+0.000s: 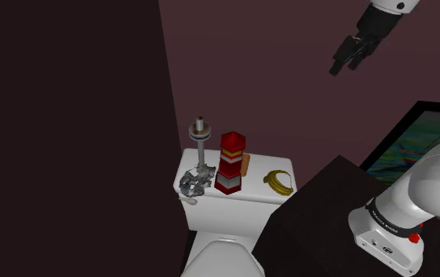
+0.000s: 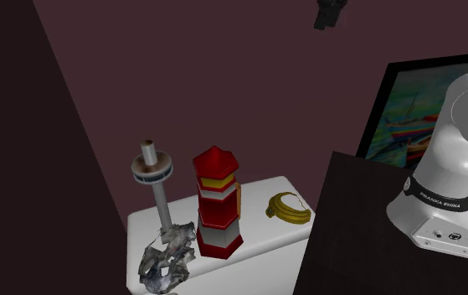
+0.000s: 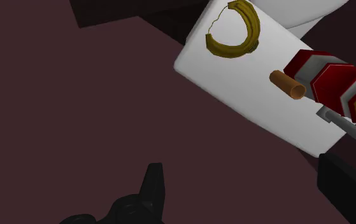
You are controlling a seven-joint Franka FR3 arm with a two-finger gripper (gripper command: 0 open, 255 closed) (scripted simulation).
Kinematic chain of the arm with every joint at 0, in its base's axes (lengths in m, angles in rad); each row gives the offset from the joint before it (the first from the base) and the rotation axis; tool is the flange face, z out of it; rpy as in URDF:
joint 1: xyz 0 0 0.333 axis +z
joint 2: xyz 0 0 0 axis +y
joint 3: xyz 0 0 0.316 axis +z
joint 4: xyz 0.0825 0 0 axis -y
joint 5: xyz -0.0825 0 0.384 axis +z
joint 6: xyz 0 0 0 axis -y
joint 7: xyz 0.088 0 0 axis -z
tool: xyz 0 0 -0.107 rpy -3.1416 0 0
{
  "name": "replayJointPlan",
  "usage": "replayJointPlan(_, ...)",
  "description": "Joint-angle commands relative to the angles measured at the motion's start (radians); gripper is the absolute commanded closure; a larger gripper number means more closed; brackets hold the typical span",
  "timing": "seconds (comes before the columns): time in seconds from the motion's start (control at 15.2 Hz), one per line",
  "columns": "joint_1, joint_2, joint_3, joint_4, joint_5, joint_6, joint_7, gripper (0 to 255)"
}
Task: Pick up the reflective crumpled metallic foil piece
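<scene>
Lettering on the black band of the white arm base (image 2: 441, 209) appears to read "FRANKA EMIKA"; no other writing can be made out. The base sits on a dark box stand (image 2: 357, 218), nearest the cameras. Just behind it, a framed painting (image 2: 408, 109) of bright, streaked colours leans at a slant.

Beyond the stand is a white toilet bowl (image 1: 222, 260), and behind that the flat white tank lid (image 1: 257, 197), which carries five small things in a row. The crumpled foil piece (image 1: 195, 182), silvery grey with dark folds, lies at the lid's left end in the shoulder view, at the foot of a slim grey tower model (image 1: 201, 145) with a disc near its top. In the second exterior view the foil piece (image 2: 167, 258) sits close to the lid's front corner. Just beside it stands a red lighthouse figure (image 1: 231, 164) banded in white and yellow. A short brown cylinder (image 3: 288, 84) lies close behind it. A curved yellow banana (image 1: 279, 182) rests well apart at the lid's other end.

Farthest back rises a plain maroon wall (image 1: 273, 63). The black gripper (image 1: 344, 67) hangs high in front of it, well above the lid and far from the foil. In the wrist view the gripper (image 3: 240, 164) has its fingers spread apart, grasping nothing.
</scene>
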Motion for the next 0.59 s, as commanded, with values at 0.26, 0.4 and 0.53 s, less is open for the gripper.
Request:
replayJointPlan(0.26, 0.043, 0.059, 0.015, -0.068, 0.014, 0.141, -0.048, 0)
replayJointPlan(0.4, 0.065, 0.096, 0.024, -0.095, 0.021, 0.212, -0.072, 0)
replayJointPlan(0.53, 0.087, 0.137, 0.032, -0.118, 0.027, 0.283, -0.097, 0)
